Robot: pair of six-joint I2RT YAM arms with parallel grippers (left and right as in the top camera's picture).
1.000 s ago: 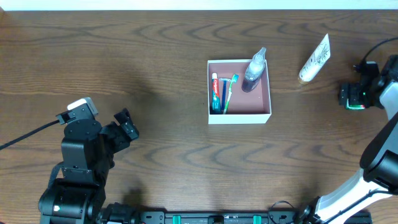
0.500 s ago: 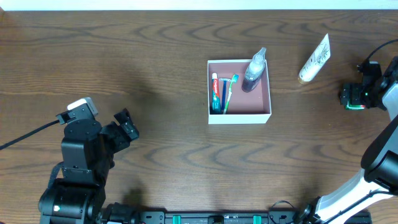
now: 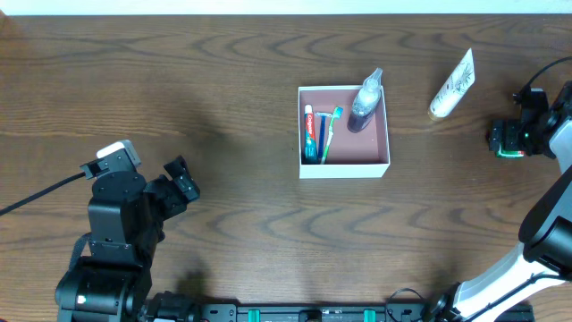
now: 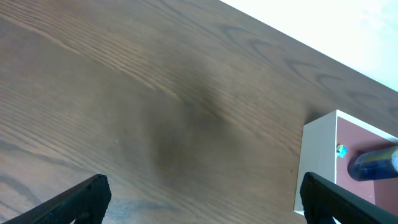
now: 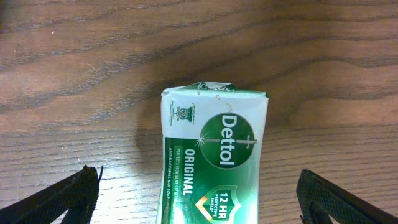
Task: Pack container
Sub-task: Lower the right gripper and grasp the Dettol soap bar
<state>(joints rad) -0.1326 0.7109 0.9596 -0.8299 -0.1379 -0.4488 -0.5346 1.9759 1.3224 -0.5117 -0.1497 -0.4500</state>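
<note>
- Hovering wide open and empty, the right gripper is straddling the green soap packet.
- The container is sitting mid-table, probably light and thin-walled; better gripping one wall's rim.

The black left arm sits at 8 o'clock in the overhead view. Its left tool points toward 2 o'clock, jaws spread wide, gripping nothing. The black-and-white right arm rises from 5 o'clock. Its right tool is at 3 o'clock, jaws likewise wide apart.

Open table around the container, its near-right floor free beside bottle and toothpaste.
</note>
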